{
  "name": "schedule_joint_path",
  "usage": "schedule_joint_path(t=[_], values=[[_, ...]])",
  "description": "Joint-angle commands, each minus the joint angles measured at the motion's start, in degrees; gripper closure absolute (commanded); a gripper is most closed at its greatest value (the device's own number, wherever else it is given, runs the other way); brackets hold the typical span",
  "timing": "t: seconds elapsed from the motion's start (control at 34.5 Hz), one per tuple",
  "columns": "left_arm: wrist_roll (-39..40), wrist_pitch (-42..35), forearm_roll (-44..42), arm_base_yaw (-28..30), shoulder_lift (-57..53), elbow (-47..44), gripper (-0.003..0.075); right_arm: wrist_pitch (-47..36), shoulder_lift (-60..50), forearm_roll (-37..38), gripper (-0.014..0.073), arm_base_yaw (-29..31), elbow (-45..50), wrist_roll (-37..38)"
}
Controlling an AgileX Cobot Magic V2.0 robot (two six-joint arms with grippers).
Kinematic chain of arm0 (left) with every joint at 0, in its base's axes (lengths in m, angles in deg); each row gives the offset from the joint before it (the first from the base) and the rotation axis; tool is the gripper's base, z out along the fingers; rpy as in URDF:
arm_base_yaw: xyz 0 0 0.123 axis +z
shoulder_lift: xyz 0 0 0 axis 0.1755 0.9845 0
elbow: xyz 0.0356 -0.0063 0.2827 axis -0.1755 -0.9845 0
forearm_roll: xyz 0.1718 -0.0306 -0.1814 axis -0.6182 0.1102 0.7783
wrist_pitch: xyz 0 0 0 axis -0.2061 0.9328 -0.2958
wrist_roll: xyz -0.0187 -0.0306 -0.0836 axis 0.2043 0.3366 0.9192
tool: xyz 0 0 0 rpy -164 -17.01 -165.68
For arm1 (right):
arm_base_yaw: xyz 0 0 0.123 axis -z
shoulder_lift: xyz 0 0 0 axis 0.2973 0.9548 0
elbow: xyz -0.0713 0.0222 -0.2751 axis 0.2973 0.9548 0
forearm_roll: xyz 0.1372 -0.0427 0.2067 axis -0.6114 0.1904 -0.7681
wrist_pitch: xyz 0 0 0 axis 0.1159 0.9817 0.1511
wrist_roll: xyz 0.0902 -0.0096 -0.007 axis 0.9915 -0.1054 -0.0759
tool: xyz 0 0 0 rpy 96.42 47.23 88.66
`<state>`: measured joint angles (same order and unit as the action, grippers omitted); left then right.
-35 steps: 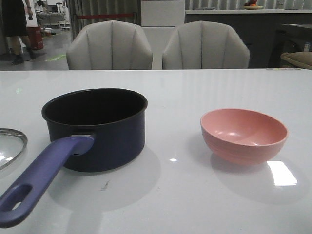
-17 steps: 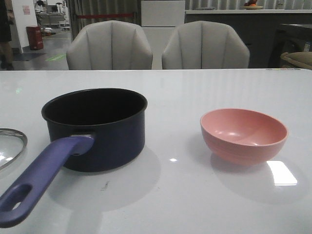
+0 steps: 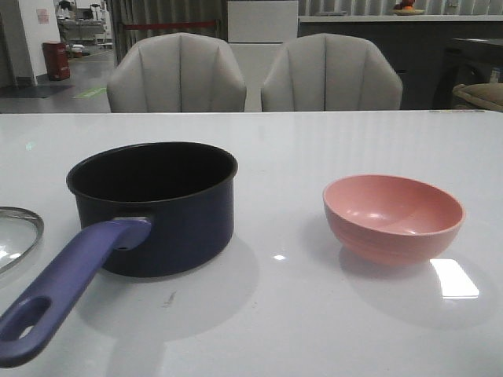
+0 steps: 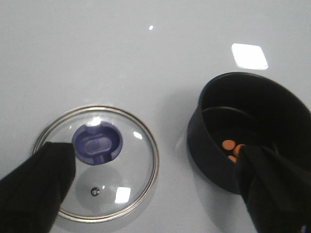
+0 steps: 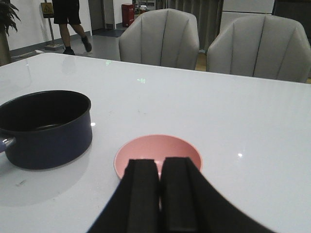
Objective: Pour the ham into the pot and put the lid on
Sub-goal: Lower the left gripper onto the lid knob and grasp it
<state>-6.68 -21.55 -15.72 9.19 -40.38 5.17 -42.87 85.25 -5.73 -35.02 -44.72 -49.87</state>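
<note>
A white glossy table (image 3: 314,149) carries everything, with two grey chairs (image 3: 177,72) beyond its far edge. On its left half stands the pot (image 3: 157,204), dark navy with a black inside, its long purple-blue handle (image 3: 67,279) reaching toward the near left corner. To its right, well apart, sits the pink bowl (image 3: 393,216), upright; nothing shows inside it. At the left edge of the front view only an arc of the lid (image 3: 20,236) appears; the left wrist view shows it whole, lying flat on the table beside the pot, knob (image 4: 97,142) upward.

The left gripper (image 4: 155,189) hangs above the gap between lid and pot, its fingers (image 4: 36,184) spread wide and holding nothing: one over the lid's rim, the other over the pot's near wall. The right gripper (image 5: 160,194) has its fingers pressed together, empty, just on the near side of the pink bowl.

The ham (image 4: 233,148), a few small orange bits, lies on the pot's floor, partly behind the left gripper's other finger.
</note>
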Motion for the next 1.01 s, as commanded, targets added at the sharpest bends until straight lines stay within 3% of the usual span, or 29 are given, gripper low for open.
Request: schedule_joint_path(t=[0.0,0.43,0.7,0.84,0.99], values=[[1.0,0.7,2.6,2.7,7.3,5.0,0.0042,-4.1,0.6,-0.3,0.0431,-0.1,-1.5,-0.6],[0.5,13.3,-0.2,4.0,36.8,20.9,0.0043,-4.0,0.6,-0.3,0.0431,-0.1,-1.5,-0.6],[1.5,15.6,-2.3,4.0,41.1,25.8,0.0043,-3.9,0.6,-0.3,0.0431,-0.1,-1.5,-0.6],[7.1,15.3,-9.9,4.0,41.1,26.4,0.0043,-3.9,0.6,-0.3,0.0431,-0.1,-1.5,-0.6],[7.5,15.2,-10.6,4.0,41.5,26.4,0.0043,-3.9,0.6,-0.3,0.0431,-0.1,-1.5,-0.6]])
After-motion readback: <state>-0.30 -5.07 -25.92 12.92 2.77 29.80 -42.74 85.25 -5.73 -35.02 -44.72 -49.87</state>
